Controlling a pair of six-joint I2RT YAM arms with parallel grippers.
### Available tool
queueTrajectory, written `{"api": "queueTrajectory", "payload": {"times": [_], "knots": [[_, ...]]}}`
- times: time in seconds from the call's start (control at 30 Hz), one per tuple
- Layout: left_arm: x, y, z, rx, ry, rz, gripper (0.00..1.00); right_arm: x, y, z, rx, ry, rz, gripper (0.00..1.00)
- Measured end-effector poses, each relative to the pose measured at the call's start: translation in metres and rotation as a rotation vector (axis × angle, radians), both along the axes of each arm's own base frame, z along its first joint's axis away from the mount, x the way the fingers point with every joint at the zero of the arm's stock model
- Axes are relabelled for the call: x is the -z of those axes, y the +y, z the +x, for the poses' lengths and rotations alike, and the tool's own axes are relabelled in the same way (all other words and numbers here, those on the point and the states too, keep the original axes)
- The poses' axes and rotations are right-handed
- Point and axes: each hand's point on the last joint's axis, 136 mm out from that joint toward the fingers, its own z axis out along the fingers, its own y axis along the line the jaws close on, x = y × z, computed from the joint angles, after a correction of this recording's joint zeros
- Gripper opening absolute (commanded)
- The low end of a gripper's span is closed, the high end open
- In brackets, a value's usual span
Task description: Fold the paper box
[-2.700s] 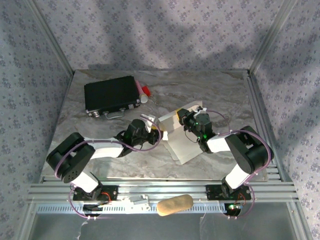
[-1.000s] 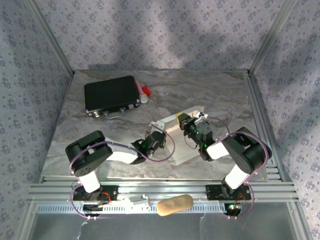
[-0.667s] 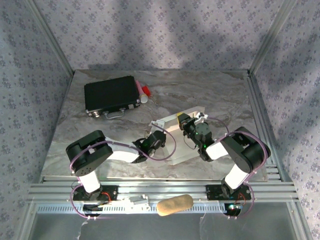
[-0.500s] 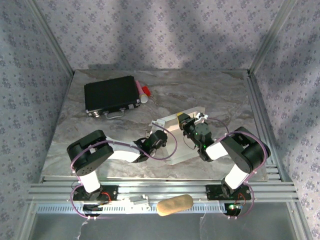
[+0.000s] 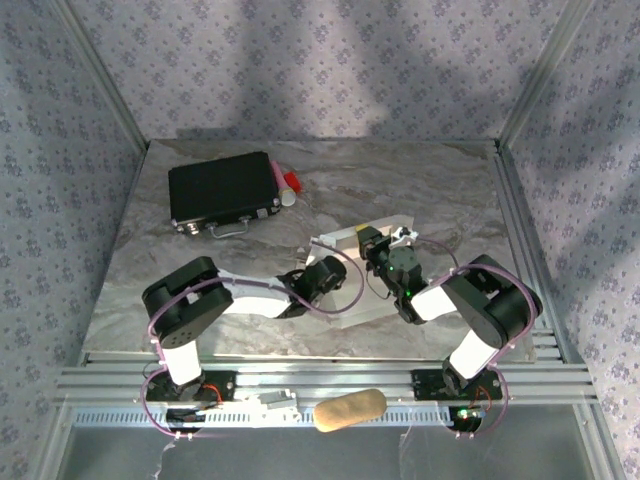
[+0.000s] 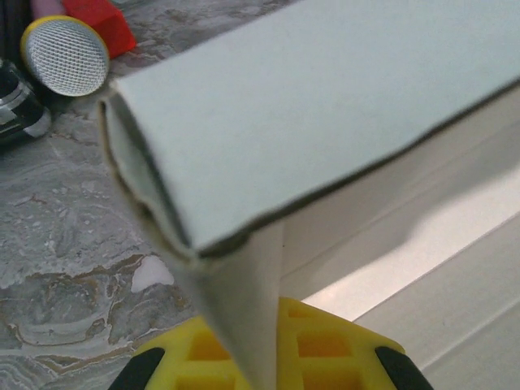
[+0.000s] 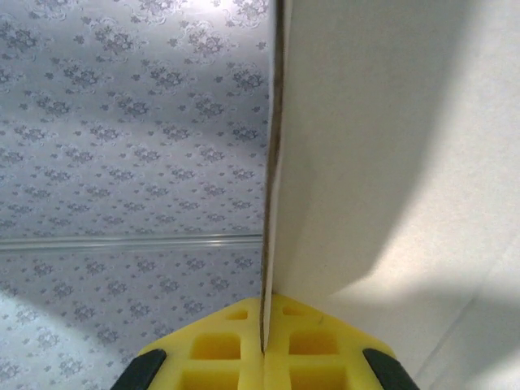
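Observation:
The white paper box [image 5: 338, 243] lies mid-table between both arms, partly folded. In the left wrist view its broad panel [image 6: 325, 97] looms overhead and a narrow flap hangs down between the yellow pads [image 6: 341, 349]. My left gripper [image 5: 328, 266] [image 6: 260, 345] is shut on that flap at the box's left side. From the right, my right gripper [image 5: 366, 241] [image 7: 264, 329] is shut on the thin edge of an upright panel [image 7: 390, 162], the cardboard pinched between its yellow pads [image 7: 317, 341].
A black hard case [image 5: 222, 190] sits at the back left with pink and red items [image 5: 287, 185] beside it. A round mesh-topped object [image 6: 65, 55] and a red piece [image 6: 101, 20] lie left of the box. A tan object [image 5: 350, 409] rests on the front rail.
My left arm has stretched rightward to the box's left side and its gripper now sits against the box. The box has drawn in and sits lower. The right gripper has barely moved.

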Motion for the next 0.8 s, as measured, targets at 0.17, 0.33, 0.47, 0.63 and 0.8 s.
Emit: {"api": "queueTrajectory", "payload": {"times": [0.17,0.33,0.47,0.63,0.8], "knots": [[0.000,0.000,0.005,-0.081,-0.003,0.028,0.01,0.000,-0.002,-0.001,0.024,0.014,0.010,0.00],[0.000,0.000,0.008,-0.146,-0.014,0.033,0.00,-0.001,-0.003,-0.001,0.032,0.024,0.017,0.00],[-0.001,0.001,0.006,-0.217,-0.021,0.043,0.00,-0.001,-0.002,-0.003,0.031,0.033,0.022,0.00],[-0.004,0.002,0.003,-0.339,-0.038,0.059,0.00,-0.001,-0.002,-0.006,0.030,0.040,0.034,0.00],[-0.013,0.002,-0.001,-0.404,-0.024,0.029,0.00,-0.004,-0.005,-0.006,0.035,0.030,0.046,0.00]]}}
